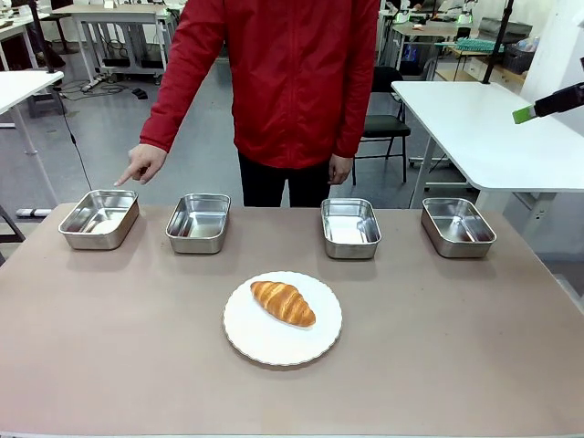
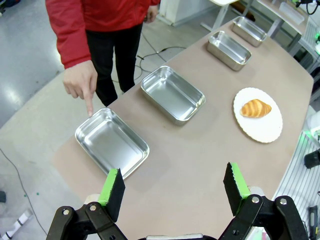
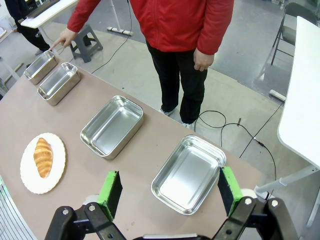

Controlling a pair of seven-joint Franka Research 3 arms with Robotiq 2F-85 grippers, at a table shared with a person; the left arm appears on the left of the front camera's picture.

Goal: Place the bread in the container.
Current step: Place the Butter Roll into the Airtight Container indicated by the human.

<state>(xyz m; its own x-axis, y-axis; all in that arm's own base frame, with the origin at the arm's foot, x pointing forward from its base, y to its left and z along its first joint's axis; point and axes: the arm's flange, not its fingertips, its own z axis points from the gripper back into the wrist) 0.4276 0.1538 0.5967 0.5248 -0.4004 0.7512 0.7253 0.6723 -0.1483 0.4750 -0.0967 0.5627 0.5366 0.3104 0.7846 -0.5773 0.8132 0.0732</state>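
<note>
- One piece of bread [image 1: 284, 303], a golden-brown croissant, lies on a round white plate [image 1: 274, 351] near the middle of the brown table [image 1: 456, 365].
- Four shiny steel pans stand in a row behind the plate along the table's far side (all look alike, all empty).
- The container [image 1: 99, 219] is the pan at the robot's far-left end of that row. A person's pointing hand [image 1: 141, 163] aims its index finger down at the container's far rim; I cannot tell whether it touches.
- The bread is well apart from the container, further right and nearer the robot's side.
- The second pan [image 1: 198, 222] is just beside the container. The third pan [image 1: 350, 227] and fourth pan [image 1: 457, 226] stand further right, past a wider gap.
- The person in a red jacket [image 1: 301, 73] stands at the far side, with the other hand [image 1: 339, 169] hanging down.
- The left gripper [image 2: 172, 175] has its fingers spread wide and holds nothing, hovering over the table's left end near the container.
- The right gripper [image 3: 169, 176] also has its fingers wide and holds nothing, up in the air over the fourth pan.
</note>
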